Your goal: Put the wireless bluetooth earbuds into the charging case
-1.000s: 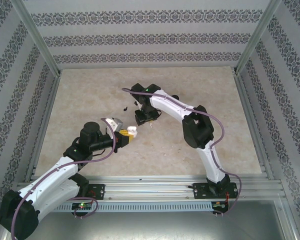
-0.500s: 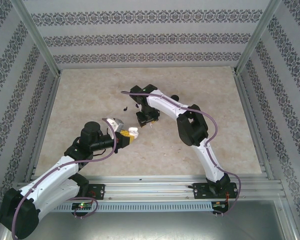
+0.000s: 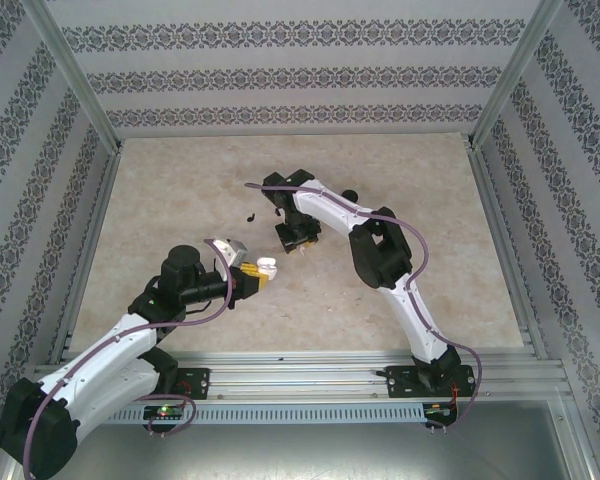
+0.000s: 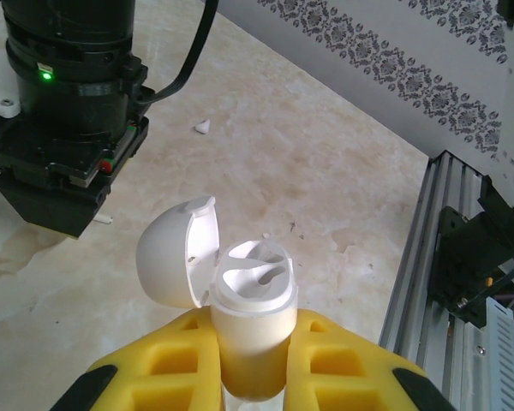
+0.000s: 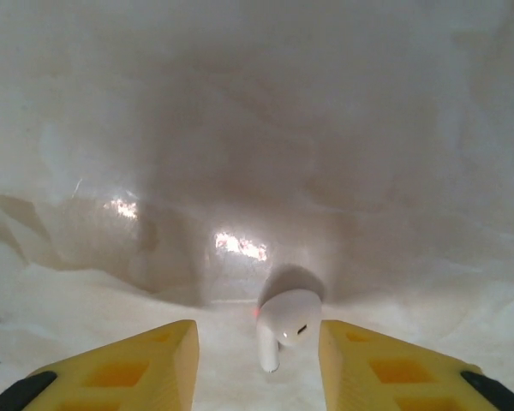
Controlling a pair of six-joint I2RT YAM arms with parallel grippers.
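White earbud (image 5: 284, 324) lies on the table (image 5: 240, 103), stem toward the camera, between the yellow fingers (image 5: 146, 360) of the right tool (image 5: 257, 336), which stand apart on either side without touching it. Nearby, the left tool (image 4: 253, 347) clamps the charging case (image 4: 250, 295), lid (image 4: 176, 257) hinged open, cavities apparently empty. Step in hand: earbud pickup. The next move likely calls for closing squarely on the bud, then carrying it to the case.

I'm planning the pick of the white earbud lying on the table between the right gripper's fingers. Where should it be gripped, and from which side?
The rounded head of the earbud, from above with the right gripper. It lies flat between the open fingers, thin stem toward the camera; the head is its widest part, so closing across it should hold best.
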